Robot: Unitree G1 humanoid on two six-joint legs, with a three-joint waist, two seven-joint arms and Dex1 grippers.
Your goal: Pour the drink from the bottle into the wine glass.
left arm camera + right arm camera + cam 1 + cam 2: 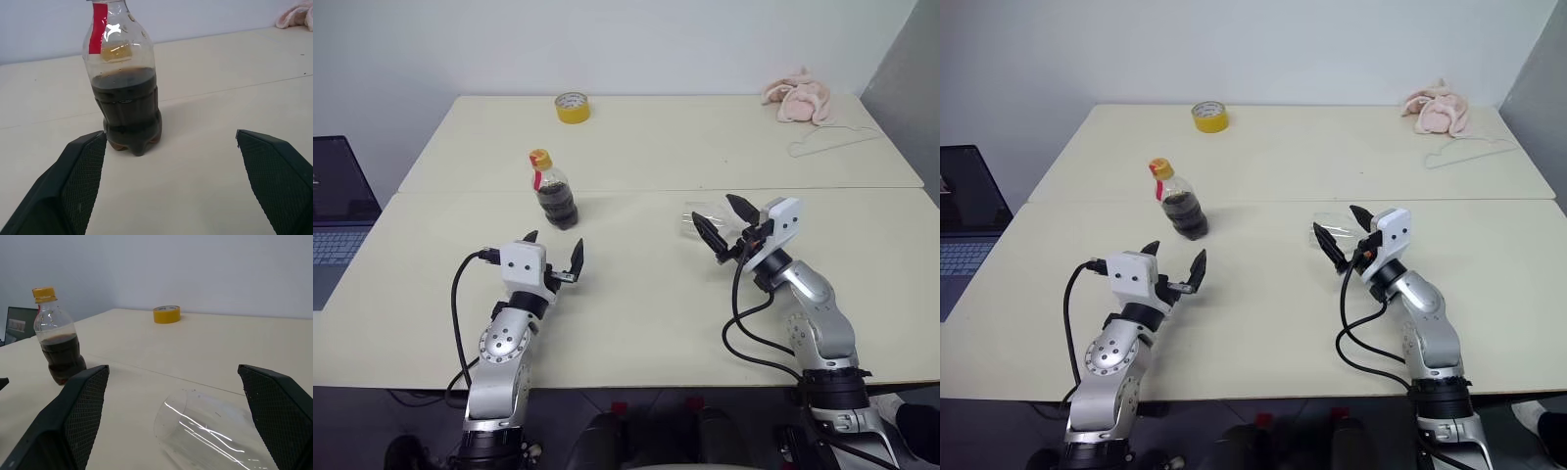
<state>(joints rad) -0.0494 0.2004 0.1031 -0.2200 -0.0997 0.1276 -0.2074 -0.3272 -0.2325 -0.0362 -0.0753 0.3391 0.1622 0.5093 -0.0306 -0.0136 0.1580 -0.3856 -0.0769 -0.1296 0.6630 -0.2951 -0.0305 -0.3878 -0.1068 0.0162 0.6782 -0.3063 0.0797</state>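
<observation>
The bottle (554,192), squat ribbed clear plastic with a yellow cap, half full of dark drink (128,105), stands upright beyond the wide-spread left gripper (556,252), while the clear wine glass (205,433) lies on its side on the table (646,294) by the equally spread right gripper (722,223).

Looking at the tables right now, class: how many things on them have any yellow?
2. A squat clear plastic bottle with a yellow cap stands ahead of the left gripper; a yellow tape roll lies at the far table's back edge. None appears hidden.

Silver-grey jointed arms, white boxy wrist housings, black mesh-textured fingers (78,186) on left gripper (554,257) and right gripper (723,224), looping black cables.
</observation>
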